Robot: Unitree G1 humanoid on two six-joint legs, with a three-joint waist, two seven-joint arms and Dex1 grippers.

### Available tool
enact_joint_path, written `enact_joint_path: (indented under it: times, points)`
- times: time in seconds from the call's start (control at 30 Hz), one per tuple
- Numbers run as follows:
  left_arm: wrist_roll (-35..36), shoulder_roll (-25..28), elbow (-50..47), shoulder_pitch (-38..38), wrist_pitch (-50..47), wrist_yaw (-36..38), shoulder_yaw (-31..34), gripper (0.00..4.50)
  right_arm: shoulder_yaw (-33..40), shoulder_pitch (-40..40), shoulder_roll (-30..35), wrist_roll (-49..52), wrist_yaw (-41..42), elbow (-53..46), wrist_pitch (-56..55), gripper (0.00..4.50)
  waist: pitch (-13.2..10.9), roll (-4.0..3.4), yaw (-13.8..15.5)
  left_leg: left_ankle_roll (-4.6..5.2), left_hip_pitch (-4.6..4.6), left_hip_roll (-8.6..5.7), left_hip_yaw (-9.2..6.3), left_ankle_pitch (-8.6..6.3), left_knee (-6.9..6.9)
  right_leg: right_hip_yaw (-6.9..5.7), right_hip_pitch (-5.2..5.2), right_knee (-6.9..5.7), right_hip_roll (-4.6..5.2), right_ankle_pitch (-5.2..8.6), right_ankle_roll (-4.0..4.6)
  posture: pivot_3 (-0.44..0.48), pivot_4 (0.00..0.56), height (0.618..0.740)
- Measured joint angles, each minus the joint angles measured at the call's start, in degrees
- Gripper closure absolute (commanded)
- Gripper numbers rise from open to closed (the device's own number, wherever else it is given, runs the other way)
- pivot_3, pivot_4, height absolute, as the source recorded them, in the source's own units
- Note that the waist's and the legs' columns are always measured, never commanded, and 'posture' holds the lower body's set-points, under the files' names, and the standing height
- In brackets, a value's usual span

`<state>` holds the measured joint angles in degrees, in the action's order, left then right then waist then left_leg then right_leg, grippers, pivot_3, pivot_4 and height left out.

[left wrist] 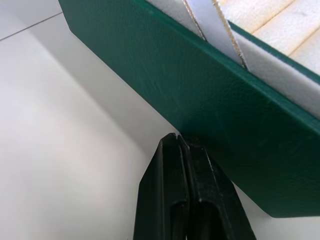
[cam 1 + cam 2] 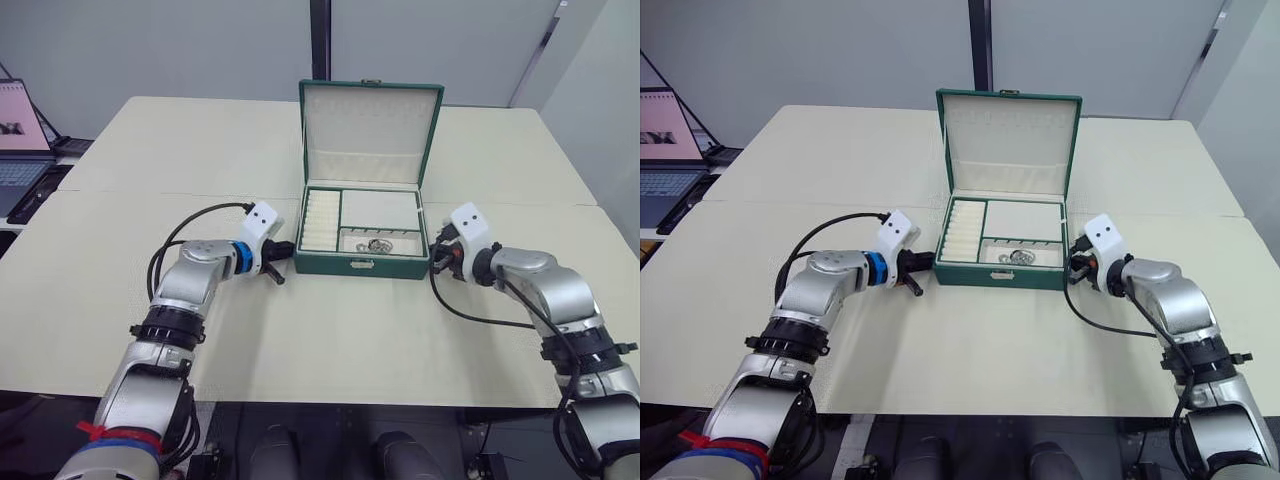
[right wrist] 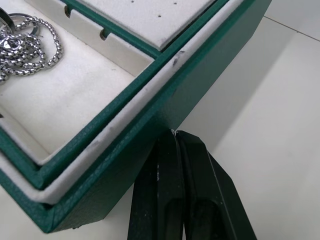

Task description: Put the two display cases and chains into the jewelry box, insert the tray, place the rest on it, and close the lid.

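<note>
The dark green jewelry box (image 2: pixel 360 265) stands open in the middle of the table, its cream-lined lid (image 2: pixel 370 130) upright behind it. The tray (image 2: pixel 380 210) sits inside, ring rolls (image 2: pixel 320 220) along its left side. A silver beaded chain with a ring (image 3: pixel 25 45) lies in the tray's front compartment (image 2: pixel 378 244). The two display cases are hidden. My left gripper (image 2: pixel 288 248) is shut, its tip against the box's left wall (image 1: pixel 200 100). My right gripper (image 2: pixel 437 258) is shut too, its tip touching the box's right front corner (image 3: pixel 165 115).
A laptop (image 2: pixel 20 140) stands open at the far left, off the table's edge. A dark post (image 2: pixel 320 40) rises behind the box. Bare cream tabletop (image 2: pixel 330 340) stretches in front of the box and to both sides.
</note>
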<state>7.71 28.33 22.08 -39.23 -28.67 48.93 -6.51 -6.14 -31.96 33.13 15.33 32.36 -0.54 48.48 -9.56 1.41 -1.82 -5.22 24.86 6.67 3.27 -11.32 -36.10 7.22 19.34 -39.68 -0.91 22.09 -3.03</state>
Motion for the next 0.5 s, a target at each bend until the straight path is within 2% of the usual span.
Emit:
enact_joint_path:
  times: [0.5]
  points:
    - [1.4,3.1,-20.5,11.3,-13.0,0.0,2.3,4.49,3.3,9.6,-2.4,0.0,-2.7,-17.7,11.1,4.46,0.0,0.00,0.1,0.00,0.00,-0.01,-0.03,0.00,0.02,0.01,-0.02,-0.03,0.00,0.00,0.00,0.000,0.150,0.740]
